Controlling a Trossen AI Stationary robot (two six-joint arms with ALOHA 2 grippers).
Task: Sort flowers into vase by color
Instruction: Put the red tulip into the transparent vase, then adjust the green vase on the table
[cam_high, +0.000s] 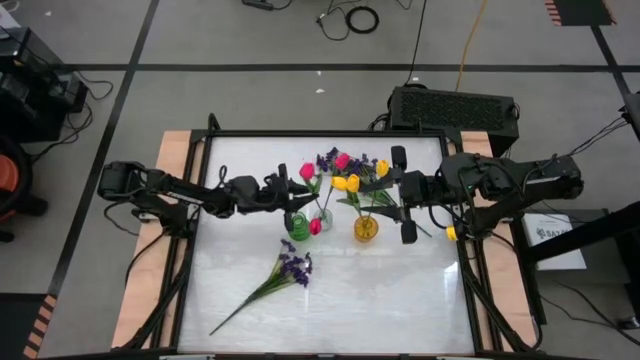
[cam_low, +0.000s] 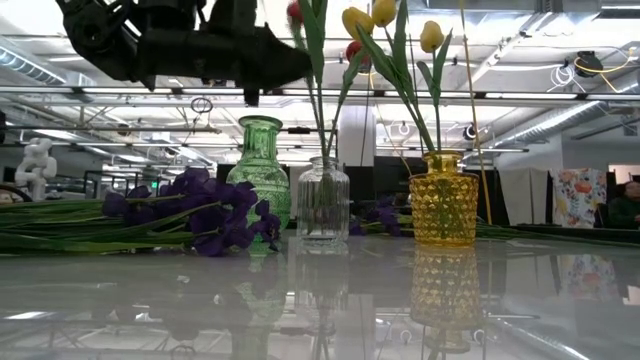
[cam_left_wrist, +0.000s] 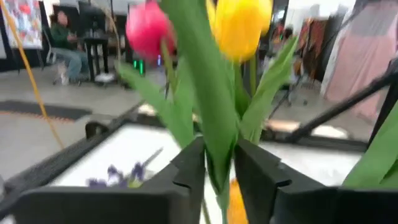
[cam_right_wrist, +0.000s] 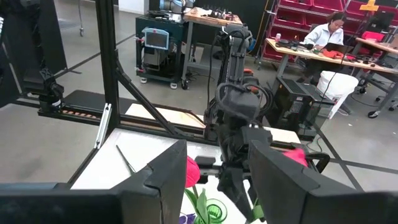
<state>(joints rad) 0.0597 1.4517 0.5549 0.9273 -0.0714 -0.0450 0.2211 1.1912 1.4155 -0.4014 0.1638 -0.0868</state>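
A glossy white tabletop (cam_high: 330, 300) with wooden side edges stands in a workshop; cables lie on the floor beyond its far edge. Three small vases stand near the tabletop's middle: a green glass vase (cam_low: 259, 165), a clear glass vase (cam_low: 323, 200) just beside it, and a yellow glass vase (cam_low: 444, 198) toward the right edge. The clear vase holds pink-red tulips (cam_high: 307, 172); the yellow vase holds yellow tulips (cam_low: 358, 20). One purple sprig (cam_high: 293, 268) lies flat toward the near edge, left of centre, its stem pointing at the near left corner. Further purple sprigs (cam_high: 328, 158) lie behind the vases toward the far edge.

The left pincer (cam_left_wrist: 217, 171) hangs over the green and clear vases, its fingers (cam_left_wrist: 186, 171) slightly parted around a green tulip stem (cam_left_wrist: 208, 118); whether they press it or merely flank it cannot be told from this close, blurred view. The right pincer (cam_high: 404, 195) hovers just right of the yellow vase, fingers partly closed, most likely on something between them. Two people sit at desks in the room beyond.
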